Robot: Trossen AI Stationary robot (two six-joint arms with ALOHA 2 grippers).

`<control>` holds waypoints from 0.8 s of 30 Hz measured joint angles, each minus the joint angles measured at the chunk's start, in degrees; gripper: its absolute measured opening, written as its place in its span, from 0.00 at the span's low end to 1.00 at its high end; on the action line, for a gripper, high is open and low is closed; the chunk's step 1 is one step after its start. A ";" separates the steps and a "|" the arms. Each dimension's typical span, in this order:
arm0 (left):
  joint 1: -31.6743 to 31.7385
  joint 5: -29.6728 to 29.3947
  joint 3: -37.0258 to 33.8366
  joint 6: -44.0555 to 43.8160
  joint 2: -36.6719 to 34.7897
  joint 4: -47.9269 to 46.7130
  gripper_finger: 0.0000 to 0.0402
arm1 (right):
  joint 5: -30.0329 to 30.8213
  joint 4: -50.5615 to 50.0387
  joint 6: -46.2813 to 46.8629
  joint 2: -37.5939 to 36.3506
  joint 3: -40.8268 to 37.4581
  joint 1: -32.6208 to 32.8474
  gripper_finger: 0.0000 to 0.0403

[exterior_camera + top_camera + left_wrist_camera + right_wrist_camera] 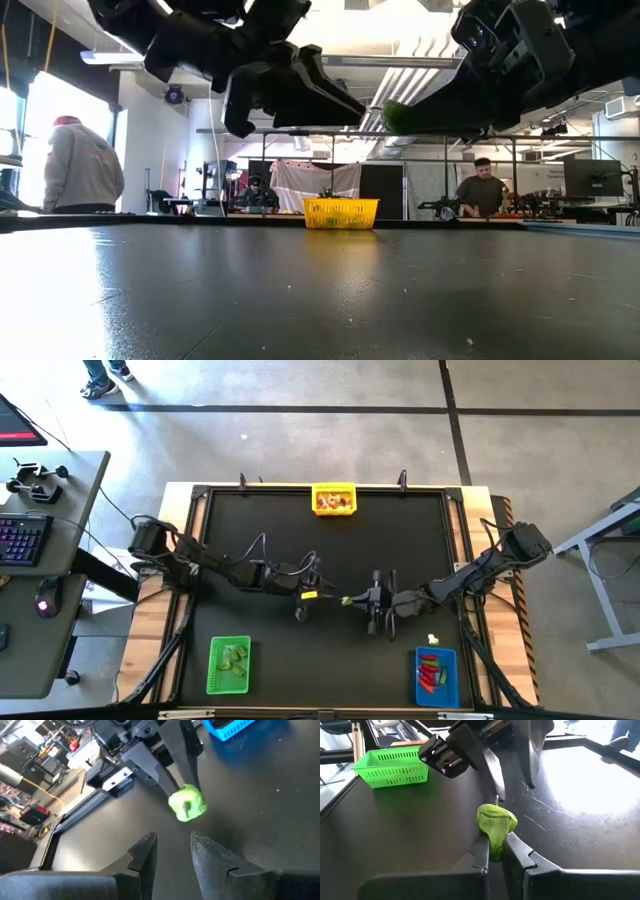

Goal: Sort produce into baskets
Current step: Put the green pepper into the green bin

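My right gripper [495,845] is shut on a small green toy pepper [496,822] above the middle of the black table; the pepper also shows in the high view [347,600] and the low view [398,115]. My left gripper [172,847] is open and empty, facing the pepper from the table's left, a short way off it. The yellow basket [334,499] stands at the far edge, the green basket [229,664] at the near left with green pieces, and the blue basket [436,675] at the near right with red pieces. My right gripper pinches the pepper's lower part [495,842] between its two fingertips [482,852]. The fingers come about level from the table's right. The pepper is lifted clear of the table, its stem [497,800] pointing toward my left gripper.
A whitish piece [433,641] lies on the table just beyond the blue basket. The yellow basket holds tan pieces. People and benches show in the room beyond the far edge [485,190].
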 joint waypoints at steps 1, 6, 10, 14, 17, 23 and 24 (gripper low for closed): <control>-0.02 0.30 0.00 0.26 -0.02 0.00 0.27 | 0.02 0.37 -0.39 0.00 0.00 0.00 0.02; 0.00 1.81 0.20 1.01 0.00 0.24 0.27 | 0.01 1.41 -1.00 0.00 0.02 -0.04 0.02; -0.15 2.69 1.49 2.72 0.00 0.36 0.27 | -0.18 1.87 -0.35 0.00 0.02 -0.51 0.02; -0.20 5.11 3.17 3.24 0.00 -0.46 0.25 | -1.58 2.42 -0.30 0.00 0.02 -1.11 0.02; -0.28 5.20 3.41 3.20 0.00 -0.96 0.21 | -1.60 3.03 -0.45 -0.02 0.02 -1.38 0.02; -0.31 5.12 3.41 2.19 0.00 -2.21 0.17 | -1.81 3.88 -0.81 -0.02 0.02 -1.38 0.02; -0.31 5.06 3.41 2.22 0.00 -2.25 0.17 | -1.81 3.90 -0.80 -0.02 0.02 -1.36 0.02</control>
